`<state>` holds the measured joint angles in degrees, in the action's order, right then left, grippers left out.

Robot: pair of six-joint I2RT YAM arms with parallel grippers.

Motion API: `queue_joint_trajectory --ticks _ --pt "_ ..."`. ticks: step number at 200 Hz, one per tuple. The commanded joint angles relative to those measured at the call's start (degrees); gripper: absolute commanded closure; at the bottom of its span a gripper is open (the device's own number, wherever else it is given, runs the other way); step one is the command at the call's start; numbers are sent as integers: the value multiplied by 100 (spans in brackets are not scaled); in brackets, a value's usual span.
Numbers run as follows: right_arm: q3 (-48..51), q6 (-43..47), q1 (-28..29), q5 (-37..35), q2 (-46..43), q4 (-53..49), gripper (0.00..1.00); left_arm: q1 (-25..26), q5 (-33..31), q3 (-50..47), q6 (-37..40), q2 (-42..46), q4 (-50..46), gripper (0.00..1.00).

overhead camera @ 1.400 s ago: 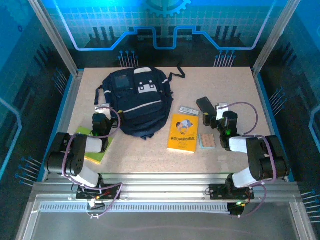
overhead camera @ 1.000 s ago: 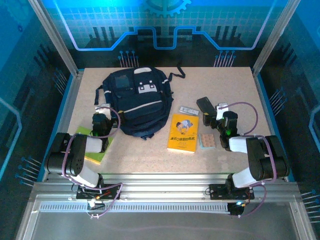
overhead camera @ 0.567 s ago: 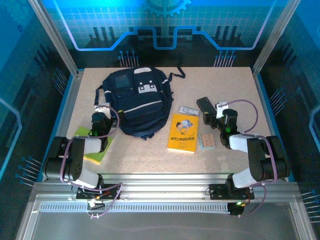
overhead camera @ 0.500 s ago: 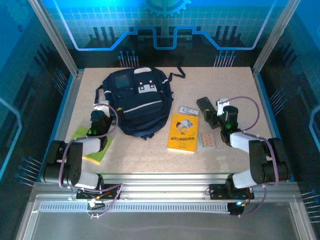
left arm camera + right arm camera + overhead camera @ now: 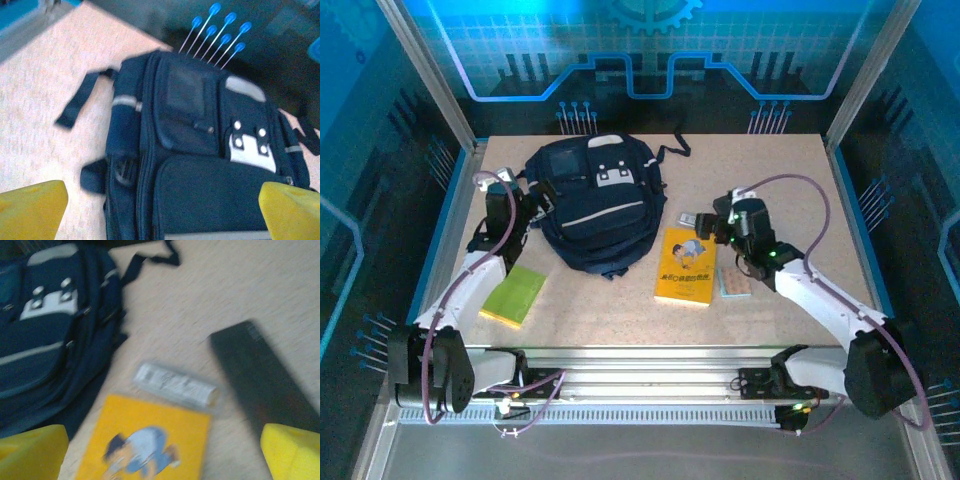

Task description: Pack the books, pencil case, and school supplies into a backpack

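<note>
Backpack (image 5: 595, 205): dark navy, lies flat with its front up on the far-left part of the tabletop (image 5: 790, 170), top end toward the far edge. Pale stripes and two grey patches face up. One black strap (image 5: 77, 100) trails off its left side onto the bare surface.

Left gripper (image 5: 520, 203): at the backpack's left flank, close to that strap. Contact cannot be told from above.

Left fingers (image 5: 30, 207): yellow, spread wide at the two lower corners of the wrist view, with nothing pinched. The backpack's front pockets lie ahead between them. View is blurred.

Green book (image 5: 514, 294): flat near the near-left corner, well apart from the other book and just off the backpack's near-left corner.

Yellow book (image 5: 686, 265): flat at mid-tabletop, cartoon cover up, just right of the backpack's near end.

Grey-white bar (image 5: 690, 218): beside the yellow book's far edge, between the backpack and the right gripper.

Pencil case (image 5: 265, 385): black, lying slantwise to the right of the bar, apart from it.

Tan pad (image 5: 732, 283): just right of the yellow book, partly under the right arm.

Right gripper (image 5: 725, 225): over the tabletop by the yellow book's far-right corner.

Right fingers (image 5: 292, 452): yellow, spread wide and holding nothing. The bar, the book's cover and the pencil case show between them, all blurred.
</note>
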<state>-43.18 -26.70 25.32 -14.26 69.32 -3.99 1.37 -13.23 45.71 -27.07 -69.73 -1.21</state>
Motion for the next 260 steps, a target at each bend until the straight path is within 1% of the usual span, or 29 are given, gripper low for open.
queue_joint_trajectory --ticks 1,18,33,57,62,78,87,104,142,168,188,199,208,220,235,237,239,242,249,253,260 --pt "-124 -1077 482 504 275 -295 0 47 18 111 -964 -3 -1166 1" --pt "-275 -1226 779 789 727 -22 0 48 306 80 -1197 -65 -1258 1" --pt "-649 -1215 854 907 1235 -79 0 102 593 -27 -1524 -166 -1229 1" --pt "-1411 -1192 875 1200 2090 -35 0 447 436 -436 -1884 -226 -819 1" --pt "-1532 -1143 887 1259 2243 24 1 493 426 -491 -1922 -267 -742 1" --pt "-2034 -889 866 1099 2728 -68 2 561 556 -586 -2147 -465 -614 1" --pt "-2429 -699 815 971 3044 -287 2 622 640 -666 -2273 -558 -512 1" --pt "-3255 -325 658 952 3680 -742 4 837 665 -809 -2528 -725 -356 1" --pt "-4932 112 263 1300 5103 -1359 7 1375 523 -864 -2980 -1044 -171 1" --pt "-6084 133 59 1581 6032 -1780 9 1472 372 -826 -3241 -1316 41 1" --pt "-6845 117 -18 1765 6694 -2049 13 1476 311 -633 -3265 -1583 -4 1" --pt "-7199 101 -37 1932 6955 -2206 18 1475 279 -559 -3267 -1691 -51 1" --pt "-7356 62 -36 2055 7103 -2254 27 1472 216 -529 -3265 -1772 -78 1" --pt "-7356 9 -41 2181 7117 -2201 45 1461 99 -507 -3241 -1837 -93 1" --pt "-7146 -37 -44 2343 6920 -2100 71 1405 -10 -444 -3143 -1923 -57 1" --pt "-7127 -37 -40 2350 6898 -2094 73 1391 -25 -428 -3119 -1944 -49 1" --pt "-7055 -37 -43 2398 6822 -2064 79 1375 -35 -407 -3102 -1964 -42 1" --pt "-6967 -44 -37 2448 6739 -2027 86 1343 -44 -381 -3069 -1993 -35 1" --pt "-6720 -76 -28 2528 6504 -1932 97 1250 -50 -285 -3011 -2077 -36 1" --pt "-6548 -111 -20 2574 6347 -1867 100 1185 -36 -228 -2986 -2135 -40 1" --pt "-6197 -132 4 2661 6014 -1737 100 1068 -33 -115 -2904 -2233 -35 1"
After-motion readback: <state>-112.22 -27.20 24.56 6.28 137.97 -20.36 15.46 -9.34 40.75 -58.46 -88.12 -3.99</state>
